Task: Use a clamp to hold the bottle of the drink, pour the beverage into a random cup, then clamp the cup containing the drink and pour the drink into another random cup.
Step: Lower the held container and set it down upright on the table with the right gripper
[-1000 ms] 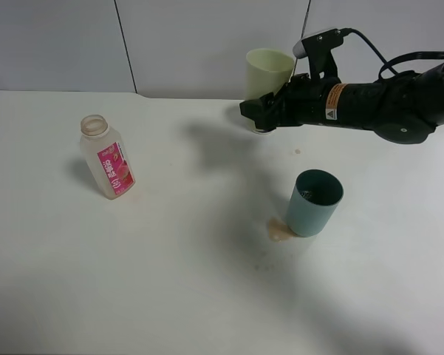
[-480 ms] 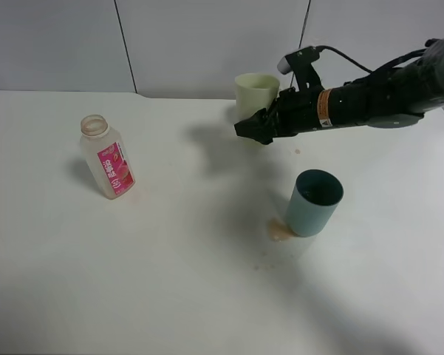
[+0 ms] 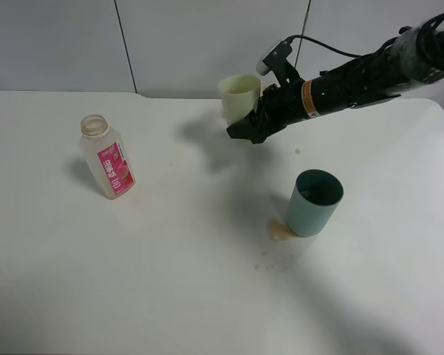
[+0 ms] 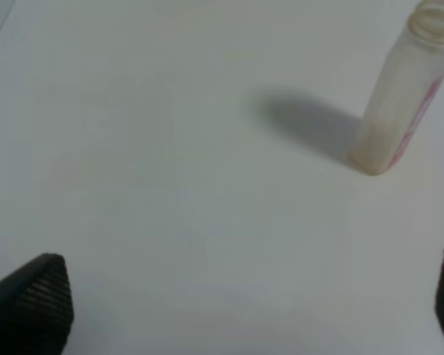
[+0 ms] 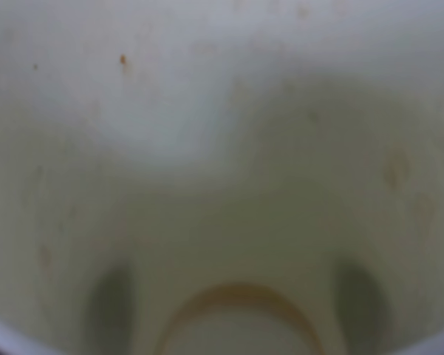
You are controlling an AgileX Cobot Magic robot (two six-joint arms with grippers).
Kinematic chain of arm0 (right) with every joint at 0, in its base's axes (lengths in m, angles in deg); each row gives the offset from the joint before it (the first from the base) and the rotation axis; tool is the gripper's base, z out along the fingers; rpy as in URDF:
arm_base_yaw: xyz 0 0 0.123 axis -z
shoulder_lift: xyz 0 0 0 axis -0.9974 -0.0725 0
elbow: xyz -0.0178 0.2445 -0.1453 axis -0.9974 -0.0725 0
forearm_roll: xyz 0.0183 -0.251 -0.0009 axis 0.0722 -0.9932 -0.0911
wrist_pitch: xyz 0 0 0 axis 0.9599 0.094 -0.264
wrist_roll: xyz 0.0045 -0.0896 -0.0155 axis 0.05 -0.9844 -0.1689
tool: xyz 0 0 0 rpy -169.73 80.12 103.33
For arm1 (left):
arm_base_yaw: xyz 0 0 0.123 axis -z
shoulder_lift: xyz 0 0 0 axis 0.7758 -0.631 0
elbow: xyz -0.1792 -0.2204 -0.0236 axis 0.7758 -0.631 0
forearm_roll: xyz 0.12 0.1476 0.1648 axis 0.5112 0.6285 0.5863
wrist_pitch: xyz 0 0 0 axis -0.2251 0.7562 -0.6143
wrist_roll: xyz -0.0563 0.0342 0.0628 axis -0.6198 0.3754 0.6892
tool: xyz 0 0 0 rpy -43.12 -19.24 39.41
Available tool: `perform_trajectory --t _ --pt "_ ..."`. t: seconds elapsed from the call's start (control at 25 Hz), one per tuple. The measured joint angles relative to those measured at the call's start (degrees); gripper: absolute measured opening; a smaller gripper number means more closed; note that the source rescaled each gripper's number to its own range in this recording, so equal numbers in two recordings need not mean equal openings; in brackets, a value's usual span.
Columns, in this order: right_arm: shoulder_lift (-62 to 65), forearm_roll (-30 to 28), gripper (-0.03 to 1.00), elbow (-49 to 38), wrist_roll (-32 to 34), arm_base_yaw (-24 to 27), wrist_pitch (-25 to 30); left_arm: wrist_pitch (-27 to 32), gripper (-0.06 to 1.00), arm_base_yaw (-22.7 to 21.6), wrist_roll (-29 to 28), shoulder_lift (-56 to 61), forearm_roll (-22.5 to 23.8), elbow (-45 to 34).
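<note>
Now, right gripper (image 3: 245,127): black fingers clamped on the pale yellow-green cup (image 3: 239,96), held off the worktop (image 3: 170,266), upper centre of the frame.
Cup inside (image 5: 222,148): smooth plastic, brown ring at the base.
Teal cup (image 3: 315,203): wide, tapered, upright right of centre, brown puddle (image 3: 281,232) at its foot.
Bottle (image 3: 107,157): clear, squarish, pink label, uncapped, left.
Left gripper (image 4: 229,310): textured fingers apart.

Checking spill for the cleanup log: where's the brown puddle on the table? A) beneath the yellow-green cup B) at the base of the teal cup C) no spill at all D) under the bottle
B: the brown puddle lies on the table against the base of the teal cup, with smaller drops just in front of it; the table around the bottle looks clean.
</note>
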Motion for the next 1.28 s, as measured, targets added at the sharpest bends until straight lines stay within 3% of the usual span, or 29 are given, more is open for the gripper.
perform_trajectory --t 0.32,0.72,1.28 --pt "-3.5 -1.0 0.0 0.3 -11.1 0.0 -7.5 0.0 1.0 0.0 0.0 0.0 0.0 0.0" --pt "-5.9 -0.7 0.0 0.3 -14.0 0.0 -8.7 0.0 1.0 0.0 0.0 0.0 0.0 0.0" --pt "-9.3 5.2 0.0 0.4 -22.9 0.0 -12.9 0.0 1.0 0.0 0.0 0.0 0.0 0.0"
